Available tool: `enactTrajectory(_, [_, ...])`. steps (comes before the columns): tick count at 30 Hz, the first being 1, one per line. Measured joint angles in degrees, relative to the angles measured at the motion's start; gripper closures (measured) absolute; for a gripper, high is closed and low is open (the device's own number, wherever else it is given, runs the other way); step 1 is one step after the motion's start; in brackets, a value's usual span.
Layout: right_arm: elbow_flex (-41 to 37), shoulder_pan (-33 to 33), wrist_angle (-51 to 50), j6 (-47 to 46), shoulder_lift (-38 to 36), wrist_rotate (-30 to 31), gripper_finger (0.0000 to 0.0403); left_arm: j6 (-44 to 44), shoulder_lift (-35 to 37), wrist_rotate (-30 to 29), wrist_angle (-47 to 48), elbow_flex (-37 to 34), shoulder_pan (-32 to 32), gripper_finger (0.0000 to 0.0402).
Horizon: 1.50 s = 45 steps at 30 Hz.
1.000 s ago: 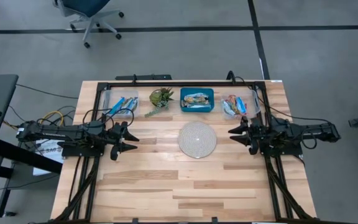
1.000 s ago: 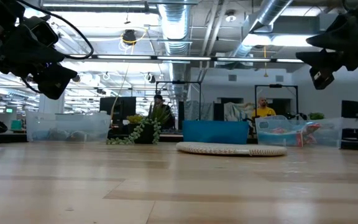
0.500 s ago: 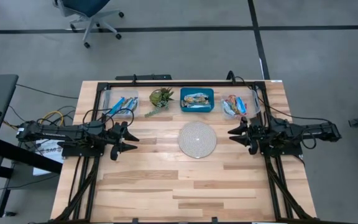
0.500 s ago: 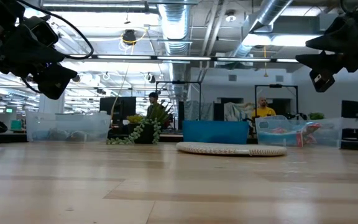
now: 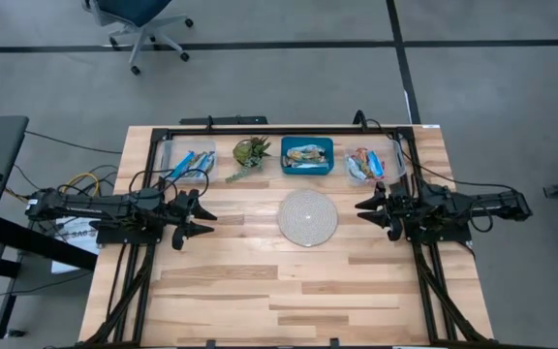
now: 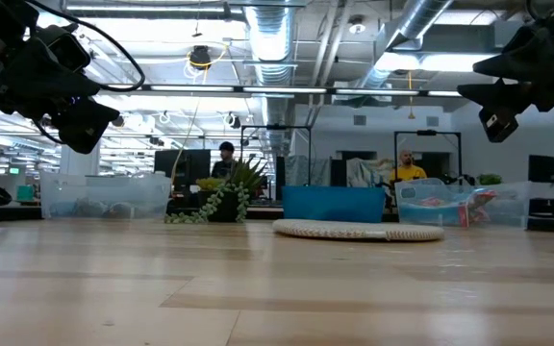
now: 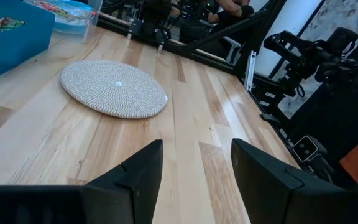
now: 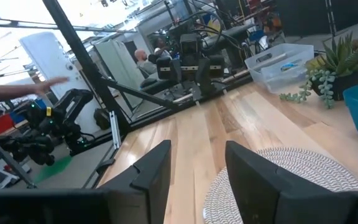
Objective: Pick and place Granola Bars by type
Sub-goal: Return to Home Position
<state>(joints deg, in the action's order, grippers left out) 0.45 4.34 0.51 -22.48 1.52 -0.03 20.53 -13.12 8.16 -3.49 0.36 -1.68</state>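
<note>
The left fingers (image 7: 135, 177) and right fingers (image 8: 154, 168) gape empty; bars (image 5: 306, 155) lie binned off to their sides, none ahead.

Bright, even light falls from overhead on the bench (image 5: 260, 281) in the high view, and the shadows under both arms are short and soft. In the low view the ceiling lights (image 6: 397, 60) glare white, the arms stand against them as dark silhouettes, and the near boards carry a pale sheen. In the left wrist view the woven mat (image 7: 114, 88) is evenly lit, while the left hand (image 7: 196, 144) stays dark. Behind the equally dark right hand (image 8: 197, 146), one upper corner burns out to white
</note>
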Motion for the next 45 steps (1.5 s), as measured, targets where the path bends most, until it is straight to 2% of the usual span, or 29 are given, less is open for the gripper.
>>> enactTrajectory(8, [-0.02, 0.0, 0.0, -0.02, 0.0, 0.0, 0.0259, 0.0, 1.07, -0.01, 0.12, 0.0, 0.0, 0.0219])
enactTrajectory(17, [-0.02, 0.0, 0.0, -0.02, 0.0, 0.02, 0.026, 0.0, 13.15, -0.47, -0.05, 0.0, 1.79, 0.0219])
enactTrajectory(28, [-0.02, 0.0, 0.0, -0.02, 0.02, 0.04, 0.0257, 0.0, 13.04, -3.05, 0.44, 0.0, 3.94, 0.0219])
enactTrajectory(45, [-0.04, 0.0, -0.02, -0.02, 0.02, 0.04, 0.0257, 0.0, 12.78, -3.04, 0.52, 0.0, 3.94, 0.0219])
